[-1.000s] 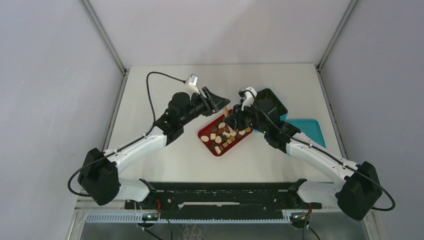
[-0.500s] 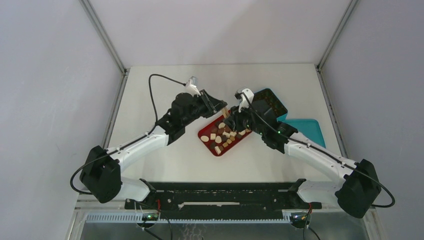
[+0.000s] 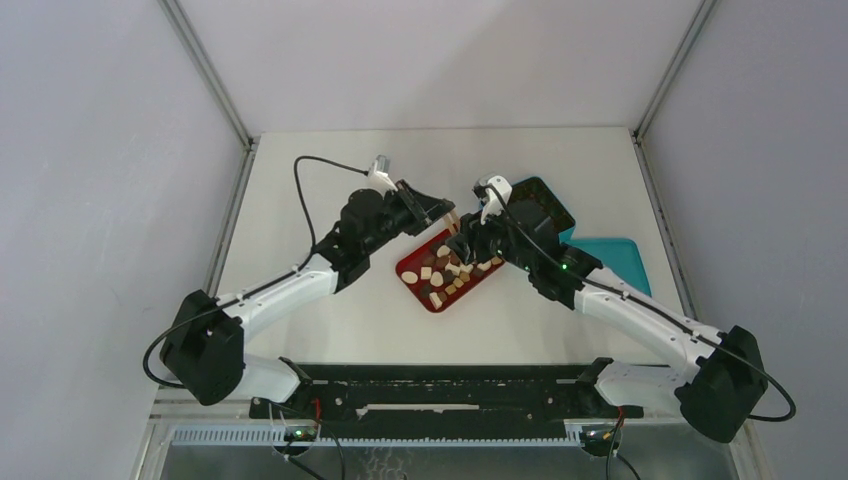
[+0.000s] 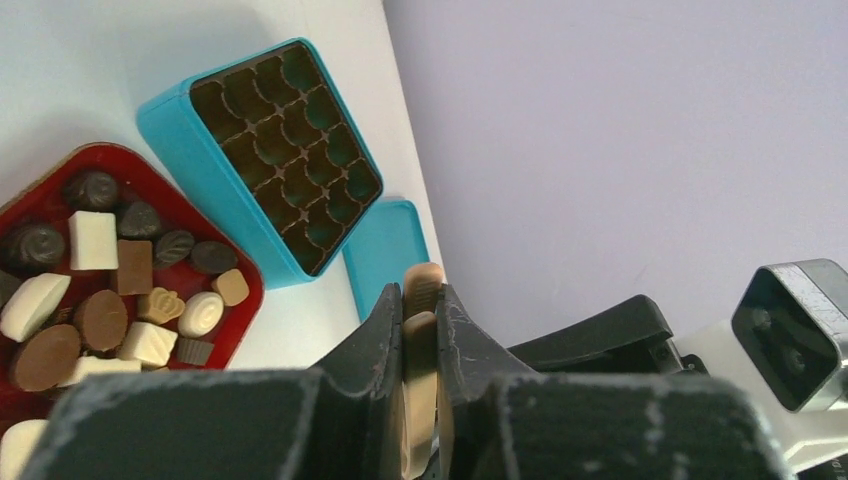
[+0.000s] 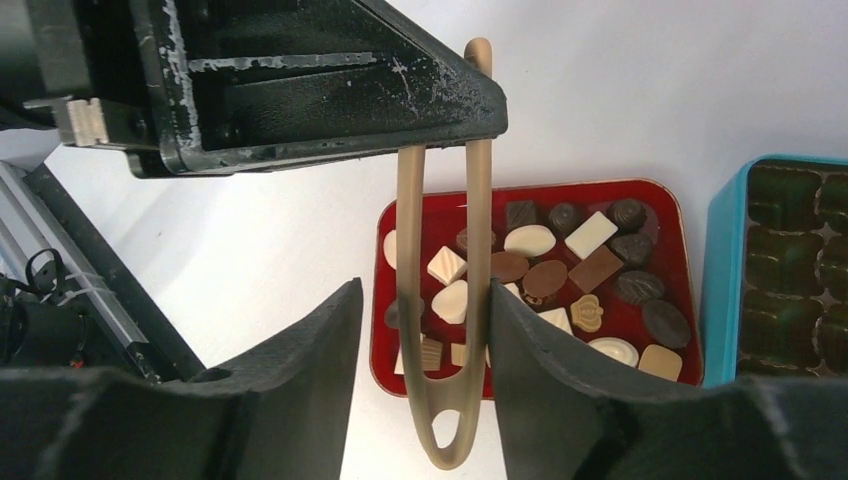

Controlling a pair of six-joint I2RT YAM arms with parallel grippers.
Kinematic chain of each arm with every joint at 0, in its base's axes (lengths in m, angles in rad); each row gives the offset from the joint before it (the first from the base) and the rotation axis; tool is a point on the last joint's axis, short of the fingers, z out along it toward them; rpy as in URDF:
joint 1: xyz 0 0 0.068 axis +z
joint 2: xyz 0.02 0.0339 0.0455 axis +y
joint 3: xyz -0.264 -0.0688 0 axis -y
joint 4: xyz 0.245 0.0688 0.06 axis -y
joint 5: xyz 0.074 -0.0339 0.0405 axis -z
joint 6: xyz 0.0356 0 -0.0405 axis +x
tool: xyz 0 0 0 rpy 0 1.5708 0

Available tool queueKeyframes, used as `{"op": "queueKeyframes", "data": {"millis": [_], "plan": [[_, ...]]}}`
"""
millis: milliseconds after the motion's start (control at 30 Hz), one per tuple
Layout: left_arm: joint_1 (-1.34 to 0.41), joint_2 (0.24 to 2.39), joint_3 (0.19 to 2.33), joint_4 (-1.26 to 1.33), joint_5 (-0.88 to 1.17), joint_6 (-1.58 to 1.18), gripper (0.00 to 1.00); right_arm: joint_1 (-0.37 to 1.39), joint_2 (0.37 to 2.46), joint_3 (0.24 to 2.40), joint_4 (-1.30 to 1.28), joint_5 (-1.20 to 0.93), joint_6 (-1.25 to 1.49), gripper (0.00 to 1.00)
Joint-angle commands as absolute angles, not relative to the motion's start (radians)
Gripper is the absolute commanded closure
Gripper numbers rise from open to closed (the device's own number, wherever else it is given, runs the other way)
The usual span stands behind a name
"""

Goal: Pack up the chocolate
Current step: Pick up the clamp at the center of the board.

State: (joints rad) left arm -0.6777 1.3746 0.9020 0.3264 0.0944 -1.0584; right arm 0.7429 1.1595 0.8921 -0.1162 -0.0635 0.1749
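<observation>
White tabletop (image 3: 330, 180), plain and matte, fills the floor of a booth of pale grey walls (image 3: 100, 150) with metal strips in the corners. The left arm (image 3: 290, 285) and right arm (image 3: 640, 315) reach in to meet over its middle, and from above their wrists hide the far end of the red tray (image 5: 600, 186) and part of the teal box (image 4: 200, 170). The box lies just beside the tray, its dark grid insert (image 4: 285, 150) showing; the right wrist view cuts it off at the edge. Its lid (image 4: 385, 240) lies beyond, half hidden. Wooden tongs (image 5: 478, 250) hang above the tray, their tips pinched tight in the left gripper (image 4: 420, 300). Their looped end sits between the spread jaws of the right gripper (image 5: 422, 295); whether one finger touches them is hard to tell. The chocolate (image 5: 530, 240), dark, tan and cream pieces, lies loose in the tray.
</observation>
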Motion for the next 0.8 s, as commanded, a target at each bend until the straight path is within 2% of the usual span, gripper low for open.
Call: {"op": "queueKeyframes", "data": {"millis": [0,100,400,767], "plan": [[-0.67,1.338,0.848,0.495,0.136,-1.137,1.0,0.756,1.121,0.942,-0.081,-0.108,0.19,0.41],[-0.668,1.332,0.828,0.525,0.145,-1.158,1.0,0.758,1.11,0.942,-0.084,-0.099,0.188,0.39],[-0.658,1.353,0.773,0.664,0.195,-1.264,1.0,0.763,1.097,0.942,-0.092,-0.095,0.171,0.4],[-0.649,1.4,0.724,0.81,0.236,-1.357,1.0,0.767,1.058,0.942,-0.095,-0.102,0.161,0.47]]}}
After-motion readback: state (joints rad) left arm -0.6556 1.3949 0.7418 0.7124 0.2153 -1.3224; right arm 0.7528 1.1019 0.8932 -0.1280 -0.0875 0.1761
